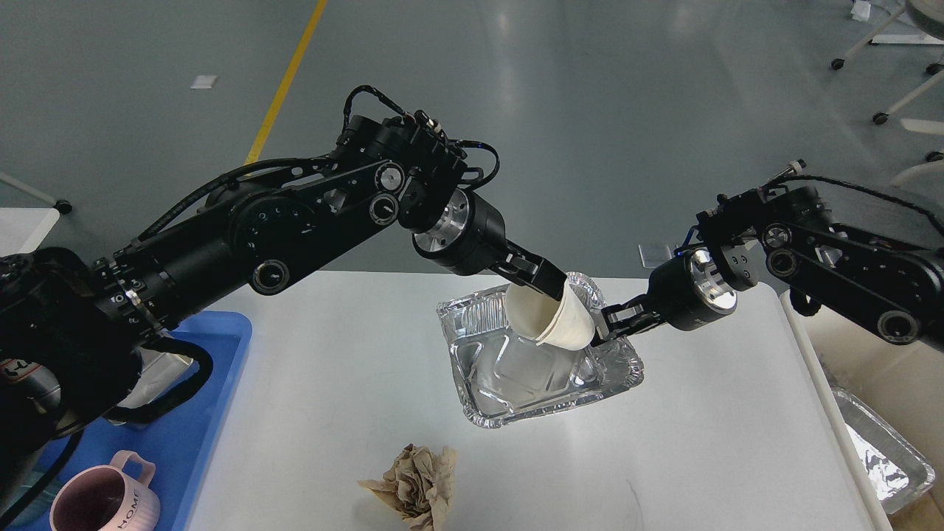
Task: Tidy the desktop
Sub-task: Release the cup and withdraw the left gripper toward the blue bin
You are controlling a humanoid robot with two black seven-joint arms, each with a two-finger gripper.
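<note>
1. At the lower left of the frame you have a pink mug standing on the blue tray; it lies clear of the work and needs nothing from you now.
2. The desktop fills the middle and lower frame, with a crumpled brown paper ball lying near its bottom edge, well apart from the arms.
3. Your left gripper, coming in from the upper left, is clamped on the rim of a white paper cup, which hangs tilted, mouth down and left, over the foil tray at the centre.
4. The step in hand looks like putting the cup into the foil tray. Keep the cup over the tray's hollow, lower it gently, and let go only once it rests inside, since thin foil dents and slides easily.
5. Your right gripper, from the right, sits at the tray's far right rim, just beside the cup. Its jaws look narrowly set, and they pinch the foil.
6. At the lower right, a second foil tray lies in a bin beside the table, a likely place for the rubbish.
</note>
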